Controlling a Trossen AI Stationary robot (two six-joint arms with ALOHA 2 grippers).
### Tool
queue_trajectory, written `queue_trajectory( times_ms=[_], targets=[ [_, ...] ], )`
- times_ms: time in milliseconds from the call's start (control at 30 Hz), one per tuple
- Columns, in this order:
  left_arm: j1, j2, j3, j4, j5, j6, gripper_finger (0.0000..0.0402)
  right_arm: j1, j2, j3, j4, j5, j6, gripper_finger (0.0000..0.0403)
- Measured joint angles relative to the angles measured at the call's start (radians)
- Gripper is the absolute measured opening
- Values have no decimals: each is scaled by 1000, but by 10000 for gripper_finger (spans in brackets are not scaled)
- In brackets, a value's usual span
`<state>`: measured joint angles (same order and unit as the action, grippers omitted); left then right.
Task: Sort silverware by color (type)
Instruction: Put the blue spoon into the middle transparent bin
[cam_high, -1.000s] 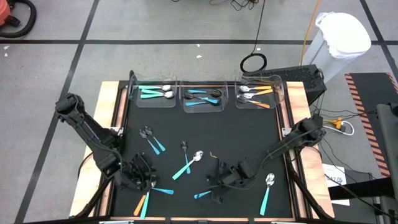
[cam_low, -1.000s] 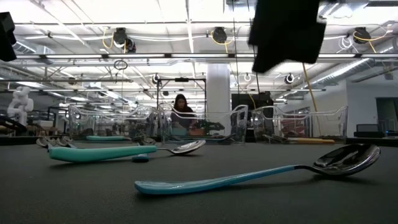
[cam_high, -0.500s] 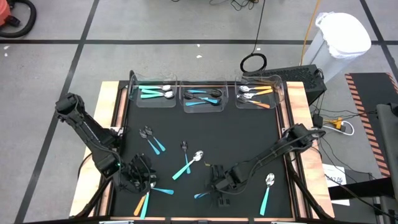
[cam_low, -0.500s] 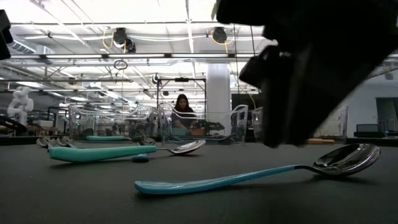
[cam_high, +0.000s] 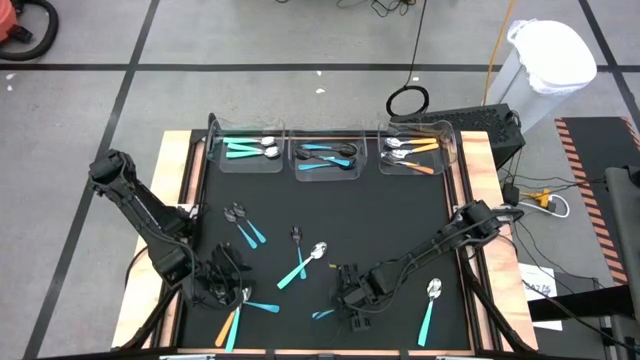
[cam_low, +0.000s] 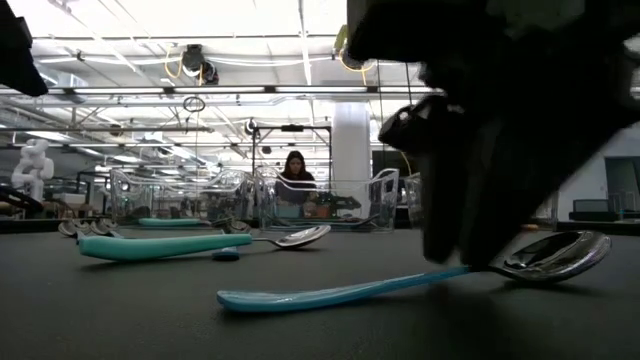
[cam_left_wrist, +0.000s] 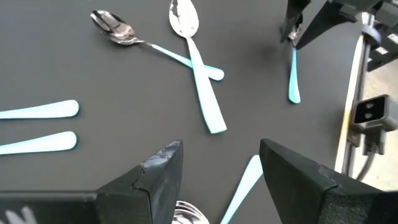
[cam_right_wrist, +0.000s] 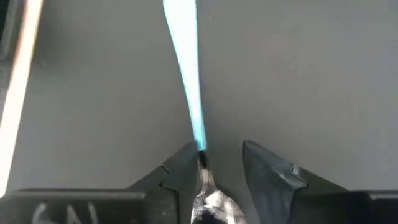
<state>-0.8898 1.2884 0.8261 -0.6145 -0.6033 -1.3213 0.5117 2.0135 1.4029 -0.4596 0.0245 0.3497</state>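
Note:
My right gripper (cam_high: 346, 302) (cam_right_wrist: 217, 158) is open and low over the mat near the table's near edge. Its fingers stand on either side of the neck of a light-blue-handled spoon (cam_right_wrist: 186, 56) (cam_low: 340, 292) that lies flat on the mat. My left gripper (cam_high: 234, 292) (cam_left_wrist: 221, 155) is open at the near left. It hovers over the metal head (cam_left_wrist: 186, 214) of a teal-handled spoon (cam_high: 262, 307), beside an orange-handled utensil (cam_high: 225, 326). More blue and teal spoons (cam_high: 303, 266) lie loose on the mat. My right gripper points down and straddles the spoon's neck (cam_right_wrist: 201, 149), where handle meets head, with its fingers across the spoon. One fingertip (cam_right_wrist: 183, 165) stands right against the neck. I cannot tell whether it touches. The spoon lies flat on the mat.
Three clear bins stand along the far edge: teal-green spoons at left (cam_high: 250, 150), light blue in the middle (cam_high: 325, 156), orange at right (cam_high: 415, 152). A teal spoon (cam_high: 429, 306) lies at the near right. Two crossed spoons (cam_high: 243, 224) lie at mid left. A person shows far behind the table (cam_low: 292, 172).
My right gripper has gone toward the table's left and near edges and down, until its open fingers stand low around the light-blue spoon's neck. The spoon has stayed where it was.

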Motion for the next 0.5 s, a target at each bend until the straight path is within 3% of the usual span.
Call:
queue_trajectory(
  times_ms=[200, 400, 500],
  targets=[
    [0, 0, 0, 7, 1, -8, 215, 0, 38, 3, 6, 3, 26, 86],
    [0, 0, 0, 3, 9, -8, 215, -7, 34, 3, 15, 3, 52, 15],
    [0, 0, 0, 0, 10, -7, 215, -11, 29, 12, -3, 5, 50, 11]
  ],
)
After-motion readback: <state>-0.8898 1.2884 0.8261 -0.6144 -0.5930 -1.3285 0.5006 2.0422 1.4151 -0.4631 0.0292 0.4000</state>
